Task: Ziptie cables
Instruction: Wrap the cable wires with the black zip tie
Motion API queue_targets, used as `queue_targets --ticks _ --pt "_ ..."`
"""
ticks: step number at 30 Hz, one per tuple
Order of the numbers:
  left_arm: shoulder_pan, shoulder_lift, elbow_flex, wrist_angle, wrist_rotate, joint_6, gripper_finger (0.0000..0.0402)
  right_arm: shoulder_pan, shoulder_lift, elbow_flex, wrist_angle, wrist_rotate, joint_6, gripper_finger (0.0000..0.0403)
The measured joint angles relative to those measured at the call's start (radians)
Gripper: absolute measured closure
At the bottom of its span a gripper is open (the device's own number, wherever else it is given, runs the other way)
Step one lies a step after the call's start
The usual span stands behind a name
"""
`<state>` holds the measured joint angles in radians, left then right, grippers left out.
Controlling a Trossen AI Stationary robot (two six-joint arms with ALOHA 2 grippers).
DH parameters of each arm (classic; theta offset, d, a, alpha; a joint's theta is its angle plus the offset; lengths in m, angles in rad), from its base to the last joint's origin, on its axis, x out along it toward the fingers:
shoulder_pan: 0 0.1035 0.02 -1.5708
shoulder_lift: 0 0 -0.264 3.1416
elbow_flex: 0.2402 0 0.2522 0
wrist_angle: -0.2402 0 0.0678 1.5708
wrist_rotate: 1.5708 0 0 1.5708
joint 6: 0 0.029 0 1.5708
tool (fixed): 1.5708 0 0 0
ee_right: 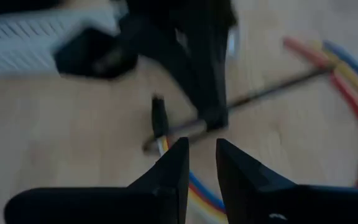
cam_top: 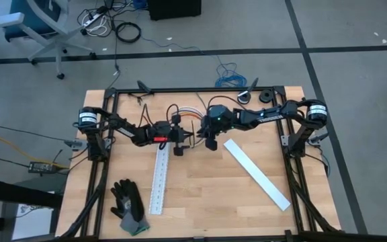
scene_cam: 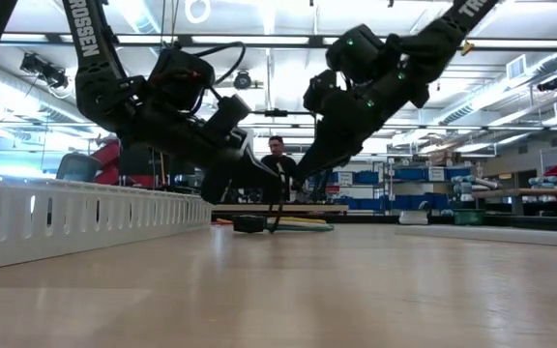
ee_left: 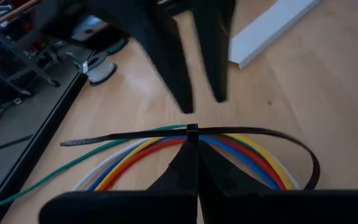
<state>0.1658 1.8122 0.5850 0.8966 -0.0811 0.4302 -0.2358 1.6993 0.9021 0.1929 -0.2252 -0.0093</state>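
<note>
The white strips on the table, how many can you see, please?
2: one white strip lies lengthwise below the left gripper; the other strip lies slanted toward the table's right side. None seems hidden.

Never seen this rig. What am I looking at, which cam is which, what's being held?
Two dark robot arms work at a wooden table. The pictures come from overhead, from table height, and from each wrist.

On the table lie two white strips, a pair of gloves and a bundle of coloured cables.

The left gripper is shut on a black ziptie looped round the cables.

The right gripper hovers just above the ziptie, its fingers slightly apart and holding nothing.
</note>
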Motion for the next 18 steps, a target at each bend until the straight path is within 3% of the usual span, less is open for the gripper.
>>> queue_targets --ticks 8,12,18 --pt "0.008 0.000 0.000 -0.002 0.000 0.012 0.0401 -0.088 0.000 -0.133 0.284 -0.121 0.002 0.0334" --pt "0.019 0.000 0.000 0.002 0.001 0.025 0.0401 -0.169 0.000 -0.196 0.468 -0.232 0.037 0.0335" --pt "0.046 0.000 0.000 0.014 0.002 0.062 0.0402 -0.264 0.000 -0.210 0.498 -0.357 0.054 0.0335"
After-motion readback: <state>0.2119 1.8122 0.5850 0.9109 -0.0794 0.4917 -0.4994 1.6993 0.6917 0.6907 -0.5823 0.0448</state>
